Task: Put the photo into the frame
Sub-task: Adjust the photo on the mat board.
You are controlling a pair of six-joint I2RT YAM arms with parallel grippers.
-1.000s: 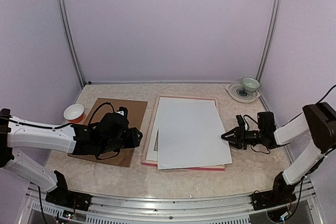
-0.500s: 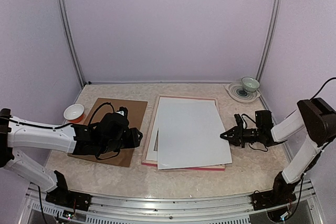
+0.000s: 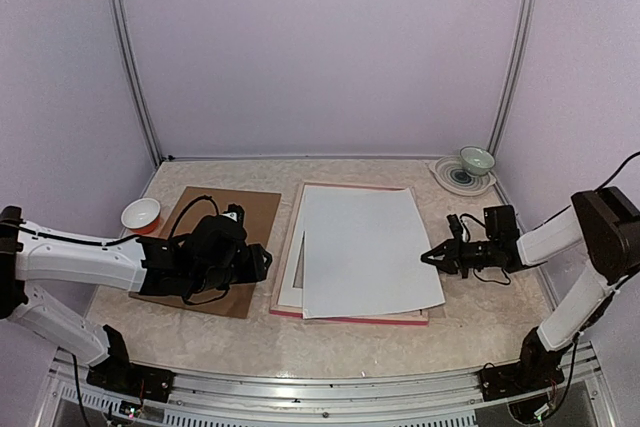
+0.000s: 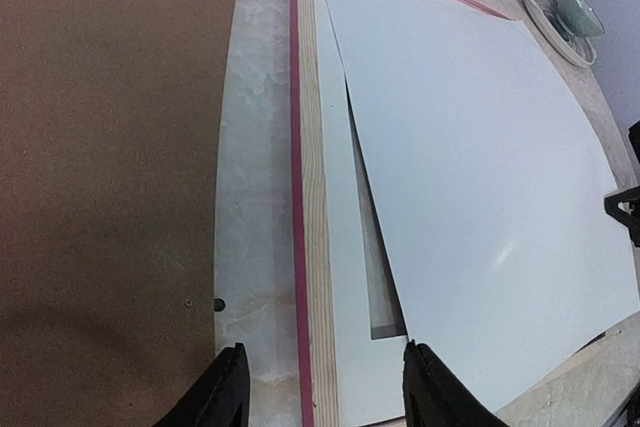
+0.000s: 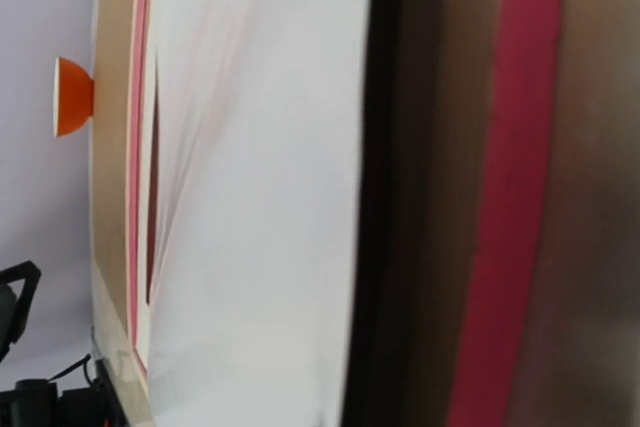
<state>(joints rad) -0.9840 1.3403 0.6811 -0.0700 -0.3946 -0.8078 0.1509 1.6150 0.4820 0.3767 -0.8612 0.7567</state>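
Observation:
The frame lies flat mid-table, pale wood back up, pink edge showing. Inside it sits a white mat. Over both lies the photo, blank white side up and skewed, its printed side hidden. My right gripper is shut on the photo's right edge, which rides slightly above the frame with a dark shadow beneath; its fingers do not show in the right wrist view, where the photo fills the left half. My left gripper hangs open over the frame's left edge, holding nothing.
A brown backing board lies left of the frame under my left arm. An orange bowl sits at the far left. A green bowl on a plate stands at the back right corner.
My right gripper closed on the photo's right edge. The photo shifted slightly right, its near right corner drawing back from the frame's front edge. The left arm stayed still.

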